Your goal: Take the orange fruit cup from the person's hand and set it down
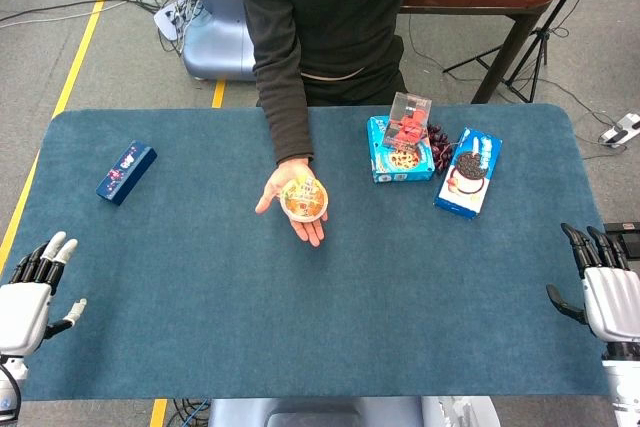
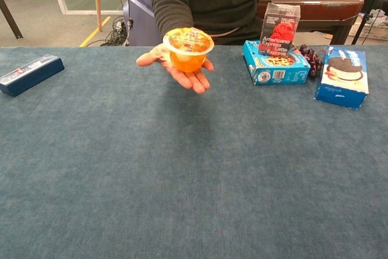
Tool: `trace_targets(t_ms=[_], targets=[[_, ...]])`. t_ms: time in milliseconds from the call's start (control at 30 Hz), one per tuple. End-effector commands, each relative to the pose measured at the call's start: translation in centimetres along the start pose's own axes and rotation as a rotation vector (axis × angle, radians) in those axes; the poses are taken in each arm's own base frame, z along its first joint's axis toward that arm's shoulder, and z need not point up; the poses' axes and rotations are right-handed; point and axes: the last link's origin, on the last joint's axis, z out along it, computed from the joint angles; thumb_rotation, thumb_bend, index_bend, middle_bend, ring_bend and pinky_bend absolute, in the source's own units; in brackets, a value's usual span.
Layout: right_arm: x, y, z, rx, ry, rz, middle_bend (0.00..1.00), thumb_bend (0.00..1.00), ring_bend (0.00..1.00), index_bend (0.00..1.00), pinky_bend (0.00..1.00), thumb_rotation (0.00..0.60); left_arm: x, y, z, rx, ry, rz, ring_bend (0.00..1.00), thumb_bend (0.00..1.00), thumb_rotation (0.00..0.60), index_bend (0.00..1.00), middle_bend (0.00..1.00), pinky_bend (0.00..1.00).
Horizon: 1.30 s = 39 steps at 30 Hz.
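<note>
The orange fruit cup point(image 1: 304, 199) point(image 2: 188, 50) rests upright on the person's open palm point(image 1: 292, 205) point(image 2: 182, 68), held out over the middle of the blue table, a little toward the far edge. My left hand point(image 1: 30, 290) hovers at the table's left near corner, fingers apart and holding nothing. Over at the right near edge, my right hand point(image 1: 603, 282) is likewise spread and holds nothing. Both hands are far from the cup and show only in the head view.
A dark blue bar-shaped box point(image 1: 126, 172) point(image 2: 29, 74) lies at the left. At the far right stand a blue cookie box point(image 1: 399, 150) point(image 2: 271, 63) with a small drink carton point(image 2: 279, 31) on it, dark grapes point(image 2: 309, 59), and an Oreo box point(image 1: 469, 172) point(image 2: 342, 77).
</note>
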Motion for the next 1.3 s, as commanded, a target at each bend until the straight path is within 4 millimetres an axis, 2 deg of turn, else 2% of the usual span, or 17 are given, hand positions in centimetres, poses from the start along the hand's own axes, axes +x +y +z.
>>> trace_targets(t_ms=[33,400,600,800,1167,1300], targets=[[0.1,-0.1,0.0,0.004,0.005,0.003,0.15,0.25,0.05,0.00,0.10,0.600,0.0,0.0,0.0,-0.001,-0.002,0.000,0.03,0.30,0.600,0.00,0.00,0.10],[0.2,-0.5,0.2,0.043,-0.009,0.011,0.15,0.25,0.05,0.00,0.10,0.600,0.2,0.2,-0.1,-0.004,0.005,0.002,0.03,0.30,0.600,0.00,0.00,0.10],[0.7,-2.7,1.8,0.144,-0.024,0.006,0.15,0.25,0.05,0.00,0.10,0.600,0.3,0.3,-0.1,-0.009,0.008,0.001,0.03,0.30,0.600,0.00,0.00,0.10],[1.1,-6.8,4.7,0.275,-0.043,0.009,0.15,0.25,0.05,0.00,0.10,0.600,0.4,0.6,-0.2,-0.017,0.012,0.001,0.03,0.30,0.600,0.00,0.00,0.10],[0.2,-15.8,10.2,0.484,-0.166,0.022,0.15,0.24,0.05,0.00,0.10,0.600,0.6,0.4,-0.6,-0.006,0.015,0.004,0.03,0.30,0.600,0.00,0.00,0.10],[-0.2,-18.9,12.0,0.524,-0.202,0.039,0.13,0.19,0.05,0.00,0.10,0.600,0.6,0.4,-0.7,-0.005,0.017,0.005,0.03,0.30,0.600,0.00,0.00,0.10]])
